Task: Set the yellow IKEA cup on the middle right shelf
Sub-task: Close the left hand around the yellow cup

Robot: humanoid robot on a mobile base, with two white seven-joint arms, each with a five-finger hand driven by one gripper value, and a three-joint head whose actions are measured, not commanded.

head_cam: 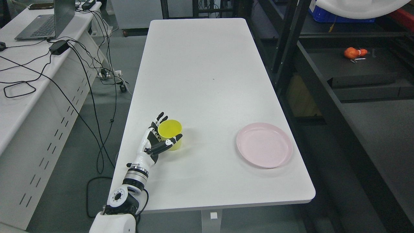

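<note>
Over on the far left there's a white desk (19,106) with a laptop (48,21) at its back corner, a black power brick (59,47) and a bunch of black cables (87,84) trailing off the edge down to the grey floor.

Next is the white table (200,81) running away from the camera. The left arm (127,194) comes up from the bottom left corner, and the left hand (155,142) sits right up against the yellow cup (170,132), near the table's left edge toward the front. The cup is upright, mouth up, standing on the tabletop. The fingers (159,119) reach up along the cup's left side and the thumb (168,144) crosses the near side of it, so the hand is partly curled around the cup. Can't honestly tell if it's squeezing yet or just cupped around it.

Further right, well apart from the cup, a pink plate (264,145) lies flat near the table's front right.

Past the table's right edge is a black shelf unit (323,94), with something small and orange (354,52) on one of the shelves further back and a blue bin (336,16) up at the top. The cup isn't on any shelf.
</note>
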